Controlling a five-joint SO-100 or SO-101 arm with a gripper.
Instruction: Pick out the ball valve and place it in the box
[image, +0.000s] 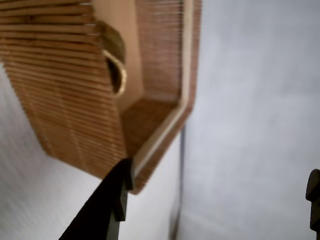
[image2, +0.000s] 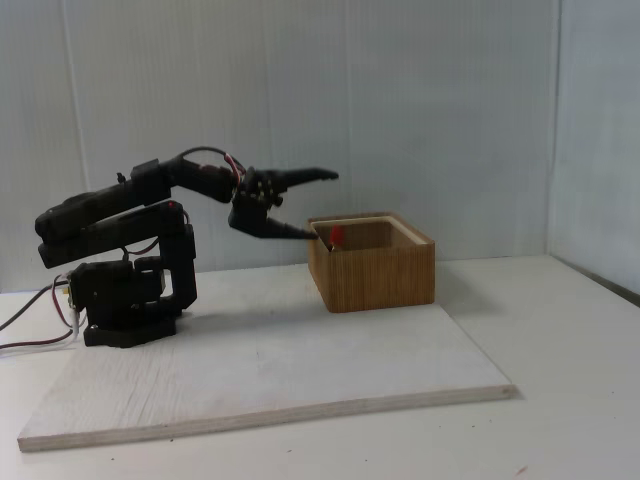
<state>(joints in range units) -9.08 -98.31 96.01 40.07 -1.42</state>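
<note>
In the fixed view, a pale wooden board (image2: 270, 365) lies nearest on the white tabletop (image2: 570, 400), its front edge running from lower left to lower right. On the board's left part stands the black arm (image2: 125, 250), folded low over its base, with thin wires trailing off to the left edge of the picture. The arm reaches to the right, and the tool (image2: 328, 205) hangs in the air just left of the box (image2: 372, 262), above its near left rim. Its fingers are spread wide: the upper one points level to the right, the lower one slants down with its tip at the box's rim. Nothing is between them.

The box sits on the back right part of the board, open side up. A small red piece, the handle of the ball valve (image2: 336, 235), shows just inside its left wall, right next to the lower fingertip; whether the two touch cannot be told.

In the wrist view, blurred, one dark finger (image: 102, 205) rises from the bottom edge to the box's (image: 65, 85) corner, and a brass-coloured ring of the ball valve (image: 116, 62) lies inside on the box's floor, against the near wall.

Behind everything stands a plain light grey wall (image2: 400, 100).
</note>
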